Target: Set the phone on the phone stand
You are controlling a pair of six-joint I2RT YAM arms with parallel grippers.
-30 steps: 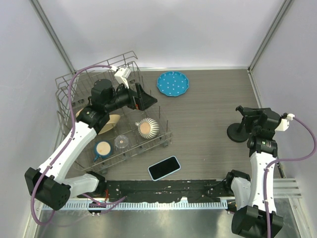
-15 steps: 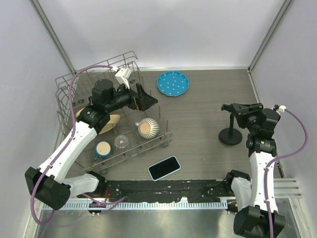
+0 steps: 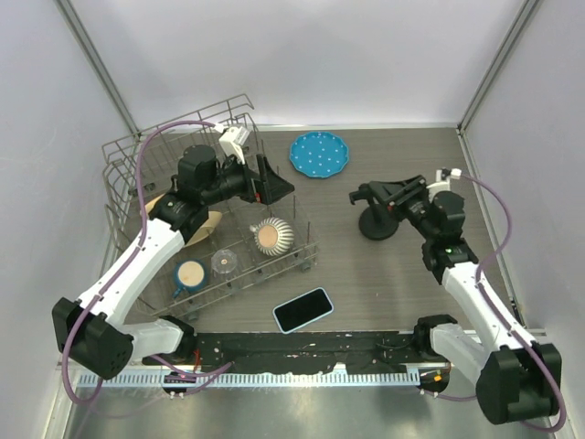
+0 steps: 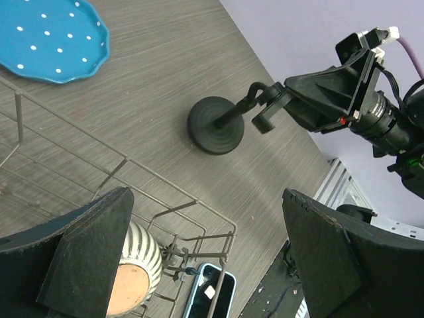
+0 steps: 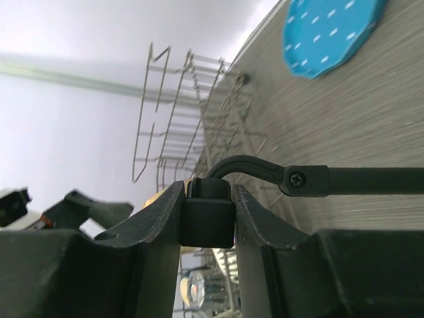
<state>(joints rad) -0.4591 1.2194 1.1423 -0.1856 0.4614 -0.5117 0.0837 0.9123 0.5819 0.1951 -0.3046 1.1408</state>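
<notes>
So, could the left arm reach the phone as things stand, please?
Probably yes: the phone lies flat on the table with nothing on or over it, and the left tool is open and empty.

phone [image 3: 303, 310]: lying flat, screen up, front centre | phone stand [image 3: 377, 222]: black, round base, centre-right

Top external: fixed high at the near side, looking down on the whole table [image 3: 393, 293]. Left wrist: mid-range, angled down at phone stand [image 4: 215, 126] and blue plate [image 4: 50, 33], both shared with overhead. Right wrist: pressed close on the stand, apparently facing the plate, background blurred.
</notes>
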